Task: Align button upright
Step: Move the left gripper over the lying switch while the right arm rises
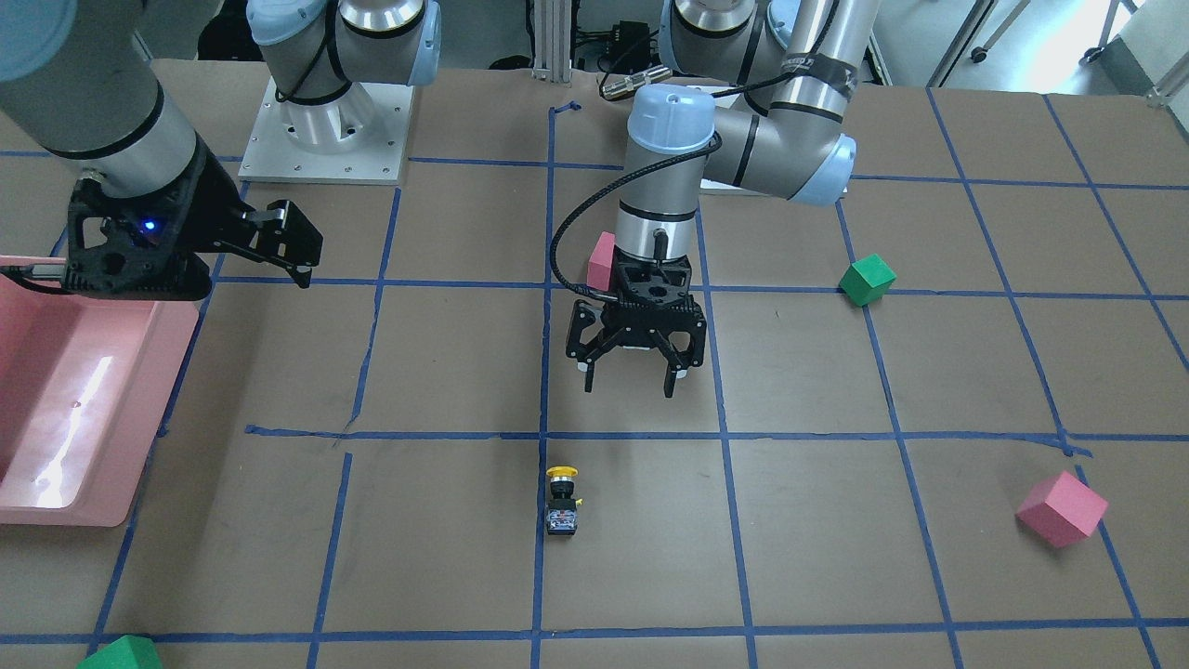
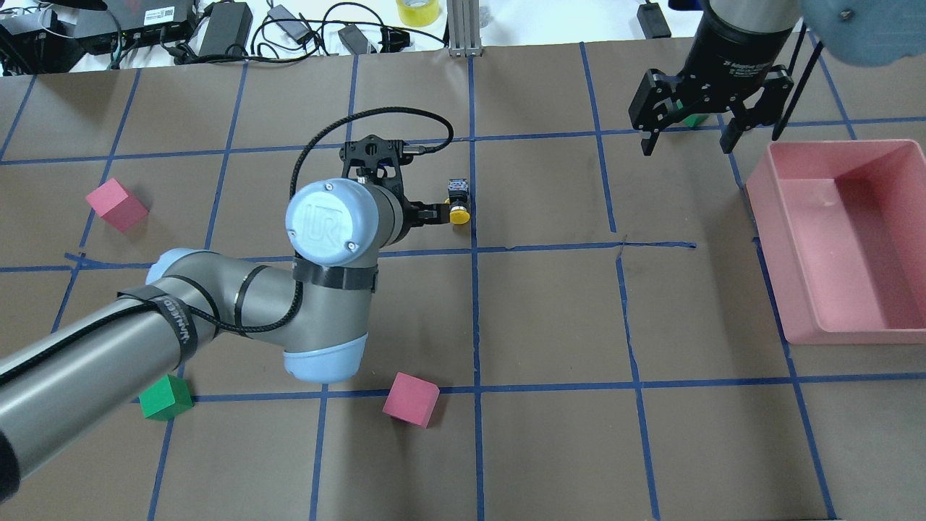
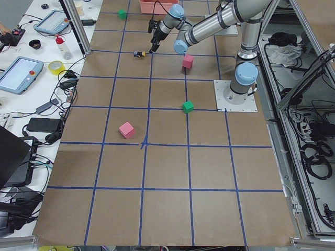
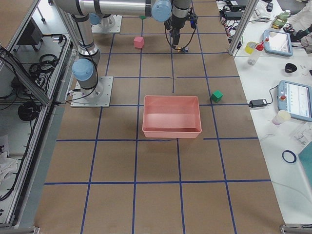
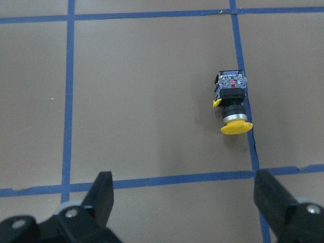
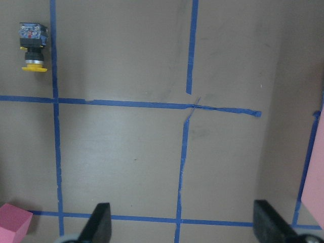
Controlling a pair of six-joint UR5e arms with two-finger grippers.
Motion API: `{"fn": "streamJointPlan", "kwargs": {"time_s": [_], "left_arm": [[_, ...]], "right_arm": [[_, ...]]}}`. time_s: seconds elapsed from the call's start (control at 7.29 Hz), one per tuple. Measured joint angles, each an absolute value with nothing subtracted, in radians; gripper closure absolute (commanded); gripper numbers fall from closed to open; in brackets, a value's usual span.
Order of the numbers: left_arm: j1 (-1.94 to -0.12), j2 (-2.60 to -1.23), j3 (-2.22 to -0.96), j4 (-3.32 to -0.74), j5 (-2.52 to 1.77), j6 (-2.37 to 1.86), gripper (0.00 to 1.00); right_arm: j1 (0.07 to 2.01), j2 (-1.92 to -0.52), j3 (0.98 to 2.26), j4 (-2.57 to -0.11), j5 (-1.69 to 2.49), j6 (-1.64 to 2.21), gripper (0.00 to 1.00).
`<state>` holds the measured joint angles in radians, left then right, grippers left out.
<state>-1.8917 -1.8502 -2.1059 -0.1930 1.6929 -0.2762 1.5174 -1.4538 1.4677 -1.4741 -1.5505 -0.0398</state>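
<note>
The button lies on its side on the brown table next to a blue tape line, yellow cap pointing toward the robot and contact block away. It also shows in the left wrist view and the right wrist view. My left gripper is open and empty, hovering above the table just short of the button on the robot's side; its fingers frame the bottom of the wrist view. My right gripper is open and empty, high up beside the pink bin.
A pink bin stands at the robot's right. Pink cubes and a green cube lie around the left arm. Another green cube lies beside the pink bin.
</note>
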Motion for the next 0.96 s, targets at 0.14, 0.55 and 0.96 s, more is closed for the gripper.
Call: {"fn": "streamJointPlan", "kwargs": {"time_s": [0.14, 0.55, 0.96], "left_arm": [[-1.933, -1.905, -2.110, -0.119, 1.747, -0.318, 0.02], [-2.008, -2.072, -2.062, 0.024, 1.812, -0.395, 0.09], [-2.039, -2.178, -1.988, 0.065, 1.847, -0.364, 0.10]], "right_arm": [[1.513, -1.471, 1.478, -1.465, -1.555, -0.039, 0.00], [1.513, -1.531, 1.539, -1.483, -1.620, -0.037, 0.00], [1.536, -1.557, 1.574, -1.492, -1.622, -0.030, 0.00]]}}
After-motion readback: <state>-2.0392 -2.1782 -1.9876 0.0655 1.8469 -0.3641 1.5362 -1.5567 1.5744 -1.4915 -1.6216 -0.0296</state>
